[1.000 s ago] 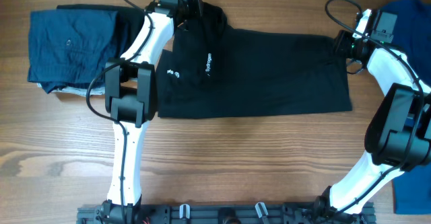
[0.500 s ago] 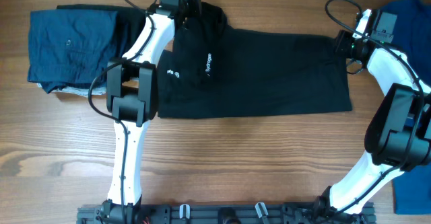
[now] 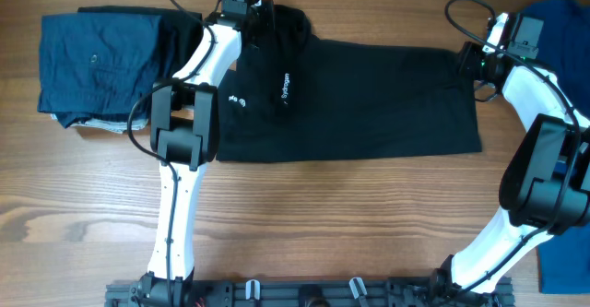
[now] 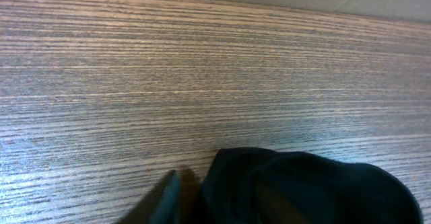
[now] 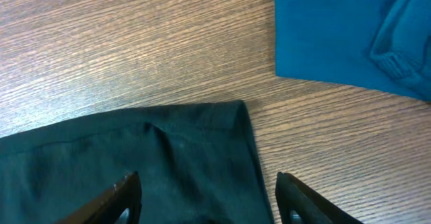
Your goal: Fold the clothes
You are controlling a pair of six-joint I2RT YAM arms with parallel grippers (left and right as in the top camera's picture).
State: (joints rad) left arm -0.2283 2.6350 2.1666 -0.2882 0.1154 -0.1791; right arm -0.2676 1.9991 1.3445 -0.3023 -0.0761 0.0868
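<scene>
Nearest, along the front edge of the bench (image 3: 83,224): both arm bases, with bare wood ahead of them. At the front right corner, a strip of blue cloth (image 3: 564,261), partly behind the right arm.

Mid-bench: black shirt (image 3: 369,95), flat, laid crosswise in a long band. Hem end to the right, collar end to the left, white lettering (image 3: 284,88) facing up near the left end. Left arm reaching across that left end.

At the right end: right gripper (image 3: 466,65), low over the far hem corner. Seen from the right wrist, jaws part open. One finger (image 5: 122,197) above black fabric, the other (image 5: 296,200) above bare wood just past the shirt's edge. Nothing pinched.

Further back on the left: left gripper (image 3: 262,14), at bunched fabric by the collar on the shirt's far edge. From the left wrist, both finger tips (image 4: 168,196) in view at the bottom edge, just beside a raised black fold (image 4: 303,187). The jaws are apart. Impossible to tell whether they are closing.

Far left: navy garment (image 3: 97,58), folded, just beside the shirt's left end. Far right corner: bright blue garment (image 3: 553,17), apart from the shirt, bare wood between.
</scene>
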